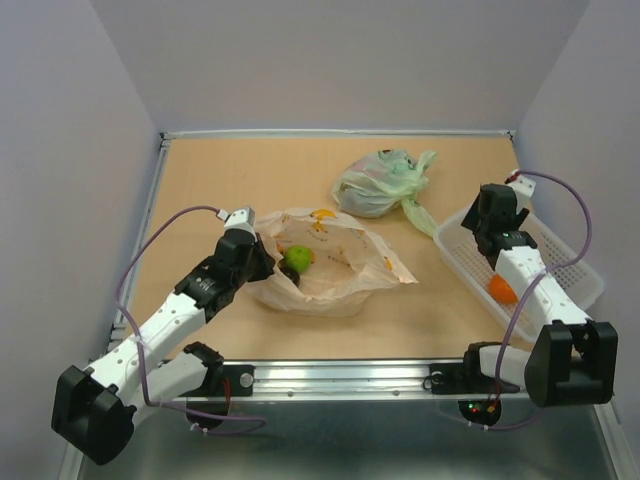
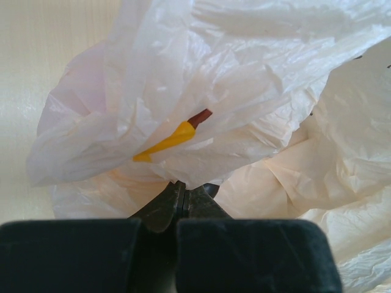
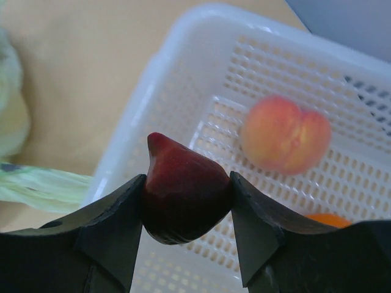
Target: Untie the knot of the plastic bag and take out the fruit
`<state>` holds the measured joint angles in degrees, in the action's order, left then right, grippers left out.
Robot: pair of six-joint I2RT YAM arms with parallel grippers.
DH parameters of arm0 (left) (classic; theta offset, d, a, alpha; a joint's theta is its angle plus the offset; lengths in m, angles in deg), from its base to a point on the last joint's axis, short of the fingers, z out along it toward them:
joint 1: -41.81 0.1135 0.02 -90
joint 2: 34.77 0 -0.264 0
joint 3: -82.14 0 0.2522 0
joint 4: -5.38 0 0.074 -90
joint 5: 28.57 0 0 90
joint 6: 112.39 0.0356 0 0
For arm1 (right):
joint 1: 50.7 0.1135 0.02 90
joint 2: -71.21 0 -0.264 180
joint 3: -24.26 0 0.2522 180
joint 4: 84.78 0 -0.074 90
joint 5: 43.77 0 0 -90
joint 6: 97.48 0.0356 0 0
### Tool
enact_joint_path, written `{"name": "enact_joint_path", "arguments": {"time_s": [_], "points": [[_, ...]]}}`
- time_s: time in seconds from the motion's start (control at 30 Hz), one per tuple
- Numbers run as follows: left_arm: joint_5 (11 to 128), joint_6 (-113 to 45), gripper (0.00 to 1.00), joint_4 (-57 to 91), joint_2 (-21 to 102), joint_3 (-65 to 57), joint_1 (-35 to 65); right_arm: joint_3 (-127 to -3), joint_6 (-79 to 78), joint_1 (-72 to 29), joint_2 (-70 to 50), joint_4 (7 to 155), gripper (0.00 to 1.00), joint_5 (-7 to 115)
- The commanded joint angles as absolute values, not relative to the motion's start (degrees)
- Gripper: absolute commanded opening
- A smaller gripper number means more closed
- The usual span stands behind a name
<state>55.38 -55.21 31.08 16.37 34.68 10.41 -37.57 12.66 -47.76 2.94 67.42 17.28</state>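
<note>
My left pincer (image 2: 181, 190) is clamped shut on the rim of the plastic bag (image 1: 340, 268), which lies open mid-tabletop (image 1: 200, 180), holding its mouth wide around a green fruit (image 1: 297, 258). My right pincer (image 3: 187, 178) grips a dark red fruit (image 3: 183, 213) above the white basket (image 3: 177, 55), placed for release beside the peach (image 3: 284, 134).

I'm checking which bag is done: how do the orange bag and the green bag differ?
The orange bag lies open, a green fruit showing inside; the green bag is tied shut. The left gripper pinches the orange bag; nothing touches the green bag. Both are thin, translucent, crinkled.
</note>
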Motion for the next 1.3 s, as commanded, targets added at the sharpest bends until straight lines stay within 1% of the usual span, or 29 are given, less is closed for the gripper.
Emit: {"name": "enact_joint_path", "arguments": {"time_s": [0.0, 0.03, 0.23, 0.43, 0.53, 0.67, 0.73, 0.77, 0.83, 0.87, 0.9, 1.0, 1.07, 1.1, 1.17, 1.2, 1.27], "points": [[53.6, -53.2, 0.0, 31.4, 15.7, 31.6, 10.3, -33.7, 17.0, -49.6, 4.5, 66.7, 0.89, 15.5], [53.5, -53.0, 0.0, 31.4, 16.0, 31.2, 10.3, -33.4, 17.1, -49.7, 4.5, 66.5, 1.0, 14.7], [53.2, -50.9, 0.0, 31.9, 18.1, 28.6, 10.3, -36.2, 13.2, -49.7, 6.5, 64.1, 1.0, 20.8], [53.0, -50.3, 0.0, 31.5, 19.5, 28.4, 10.3, -40.6, 7.6, -49.1, 12.8, 62.3, 1.0, 33.1], [52.5, -49.9, 0.0, 31.0, 20.6, 27.9, 10.3, -43.7, 6.3, -48.2, 14.9, 61.3, 1.0, 41.2], [49.2, -47.5, 0.0, 30.7, 23.0, 24.5, 10.3, -47.4, 5.4, -44.0, 16.7, 61.6, 1.0, 51.7], [48.6, -45.9, 0.0, 30.7, 25.1, 21.3, 10.3, -48.6, 4.3, -41.1, 17.4, 62.6, 1.0, 54.5], [48.9, -45.3, 0.0, 30.4, 26.7, 18.9, 10.3, -50.0, 3.9, -37.7, 17.5, 63.1, 1.0, 56.1], [50.2, -44.9, 0.0, 29.7, 28.5, 16.5, 10.0, -51.4, 3.9, -34.5, 17.5, 63.6, 1.0, 56.4], [50.9, -44.7, 0.0, 28.7, 29.5, 15.0, 9.3, -51.8, 3.9, -31.5, 17.3, 64.0, 1.0, 56.4], [51.7, -44.5, 0.0, 28.4, 31.6, 11.6, 6.2, -52.2, 4.1, -30.3, 17.2, 64.6, 0.99, 56.6], [50.3, -43.4, 0.0, 28.3, 36.1, 3.6, -1.9, -51.8, 4.4, -28.2, 16.7, 66.2, 0.98, 57.9], [52.9, -46.1, 0.0, 28.2, 37.6, 1.7, -7.2, -50.9, 4.6, -27.6, 16.9, 66.9, 0.96, 58.6], [55.7, -47.3, 0.0, 27.8, 37.9, 1.7, -8.0, -50.8, 4.6, -27.5, 17.0, 67.1, 0.96, 58.9], [56.8, -49.7, 0.0, 27.1, 37.2, 4.7, -8.5, -50.5, 4.6, -27.3, 17.3, 67.1, 0.96, 60.0], [55.1, -51.0, 0.0, 27.0, 35.9, 8.1, -8.5, -50.3, 4.6, -27.2, 17.7, 67.0, 0.96, 60.5], [51.2, -52.0, 0.0, 28.4, 34.8, 11.1, -8.3, -49.8, 4.6, -27.0, 17.9, 67.0, 0.95, 62.3]]}}
